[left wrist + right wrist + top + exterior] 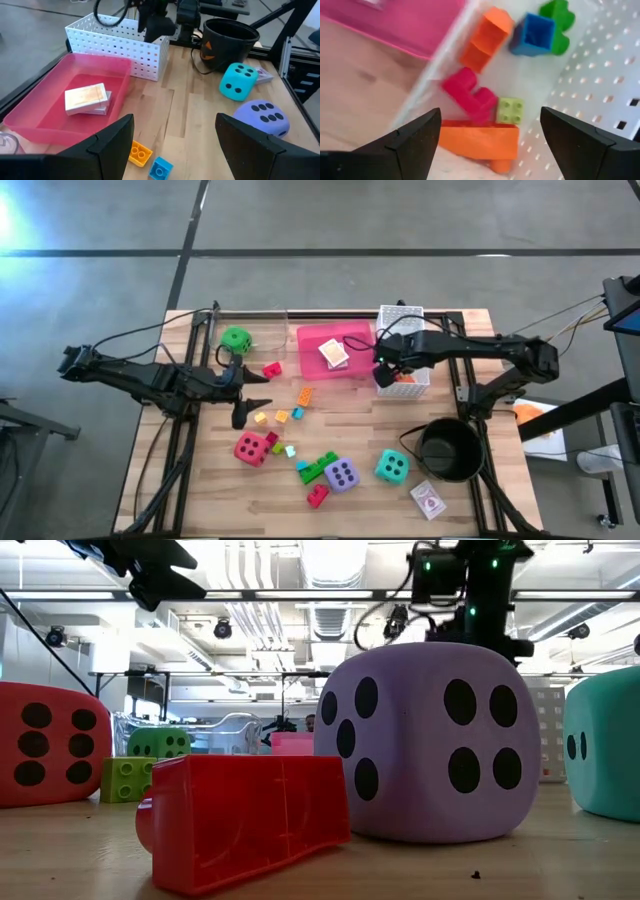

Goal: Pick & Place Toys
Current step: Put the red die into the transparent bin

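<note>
Right gripper (384, 370): hanging over the near end of the white mesh basket (403, 315), fingers spread wide and gripping nothing.
Basket contents: a long orange brick (479, 141), a magenta brick (470, 95), a lime brick (510, 110), a second orange brick (486, 37), a blue brick (534, 34) and a green brick (559, 20) are lying loose on the basket floor, below the right gripper.
Left gripper (250, 392): waiting over the left half of the table (200, 470), fingers spread apart with nothing between them.
Pink tray (322, 365): sitting just beside the basket, carrying two card packs (334, 353).
Green die (236, 338): resting near the table's far left corner.
Red die (252, 448): sitting at the front left, with small yellow and orange bricks (281, 416) scattered nearby.
Purple die (342, 474): sitting at the front centre, touching a green brick (317, 469); a red brick (318, 496) is lying just in front.
Teal die (391, 467): sitting between the purple die and the black pot (450, 450).
Third card pack (429, 500): lying at the front right edge, near the pot.
</note>
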Robot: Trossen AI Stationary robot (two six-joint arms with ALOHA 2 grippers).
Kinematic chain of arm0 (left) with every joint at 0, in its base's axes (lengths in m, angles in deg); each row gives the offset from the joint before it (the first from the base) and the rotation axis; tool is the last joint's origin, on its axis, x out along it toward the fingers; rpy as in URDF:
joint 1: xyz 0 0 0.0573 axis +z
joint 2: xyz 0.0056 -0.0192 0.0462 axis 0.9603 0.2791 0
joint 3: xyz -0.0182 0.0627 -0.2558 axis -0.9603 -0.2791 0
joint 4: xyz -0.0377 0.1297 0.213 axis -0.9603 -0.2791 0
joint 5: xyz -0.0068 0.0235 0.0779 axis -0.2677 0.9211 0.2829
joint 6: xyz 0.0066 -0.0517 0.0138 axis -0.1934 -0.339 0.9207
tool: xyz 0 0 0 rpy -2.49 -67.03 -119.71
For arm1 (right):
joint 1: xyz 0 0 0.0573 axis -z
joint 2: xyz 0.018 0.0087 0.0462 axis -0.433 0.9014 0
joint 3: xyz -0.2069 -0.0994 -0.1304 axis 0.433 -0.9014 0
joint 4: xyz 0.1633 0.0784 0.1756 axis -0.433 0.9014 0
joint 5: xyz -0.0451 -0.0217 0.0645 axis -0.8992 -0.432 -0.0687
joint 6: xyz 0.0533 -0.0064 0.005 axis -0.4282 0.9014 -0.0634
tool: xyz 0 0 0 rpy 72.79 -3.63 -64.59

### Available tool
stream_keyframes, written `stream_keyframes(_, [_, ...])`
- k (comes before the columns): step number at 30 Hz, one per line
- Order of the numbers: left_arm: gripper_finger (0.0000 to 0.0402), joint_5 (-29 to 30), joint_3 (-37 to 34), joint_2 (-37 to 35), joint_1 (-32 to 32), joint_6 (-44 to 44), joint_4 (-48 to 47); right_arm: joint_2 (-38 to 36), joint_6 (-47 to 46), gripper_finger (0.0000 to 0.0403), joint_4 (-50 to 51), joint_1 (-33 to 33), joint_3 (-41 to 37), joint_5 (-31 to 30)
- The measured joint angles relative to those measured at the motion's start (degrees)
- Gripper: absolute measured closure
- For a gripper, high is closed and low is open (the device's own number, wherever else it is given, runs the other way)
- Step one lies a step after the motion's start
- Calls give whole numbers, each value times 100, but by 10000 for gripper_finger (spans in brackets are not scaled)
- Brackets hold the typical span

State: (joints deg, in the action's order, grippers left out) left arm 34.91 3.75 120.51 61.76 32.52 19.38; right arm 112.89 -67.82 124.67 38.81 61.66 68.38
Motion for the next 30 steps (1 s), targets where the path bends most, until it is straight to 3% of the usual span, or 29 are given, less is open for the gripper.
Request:
stream_keyframes(7, [117,64,-2,110,0,-196,-6,-111,35,69,-24,-625,312,-164])
stream_keyframes(12, [117,149,234,647,2,-506,-163,-112,33,69,-180,-1226,310,-358])
stream_keyframes(22, [117,-159,1634,2204,-2,-2105,-3530,-102,18,69,-1149,-2155,-83,-1005])
stream_keyframes(27, [117,-681,1899,2593,0,-3302,-4478,-102,56,69,-1832,-2332,-385,-1095])
stream_keyframes(30, [117,-956,1845,2566,0,-3835,-4539,-102,177,69,-2266,-2353,-579,-1167])
